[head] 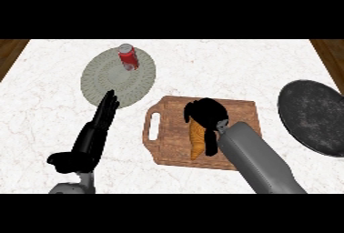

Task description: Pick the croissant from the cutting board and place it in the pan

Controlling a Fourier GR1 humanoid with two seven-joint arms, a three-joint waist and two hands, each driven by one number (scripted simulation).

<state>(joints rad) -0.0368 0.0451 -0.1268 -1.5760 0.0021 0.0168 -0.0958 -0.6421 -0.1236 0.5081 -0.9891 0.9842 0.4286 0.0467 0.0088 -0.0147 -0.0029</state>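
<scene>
Two hands: both come in from the lower edge, left hand (94, 132) and right hand (207, 113).
Right hand: fingers curled down over the far end of the croissant (197, 140), thumb running along its right side, so it has hold of it.
Croissant: orange, long, sticking out from under the right hand toward the near edge. It looks like it's lying on the cutting board (173, 136), can't say for sure if it's lifted at all.
Cutting board: wooden, directly under the right hand, with its handle slot on the side toward the left hand.
Pan (312, 116): dark and round, off to the right of the right hand, well apart from it, nothing in it.
Left hand: open, fingers straight and together, holding nothing, thumb sticking out to the left.
Plate (107, 84): pale green-grey, its near rim just at the left hand's fingertips. Can't tell if they touch.
Can (128, 57): red, standing on the plate's far side, well beyond the left hand.
Counter (222, 68): white marble under everything.
</scene>
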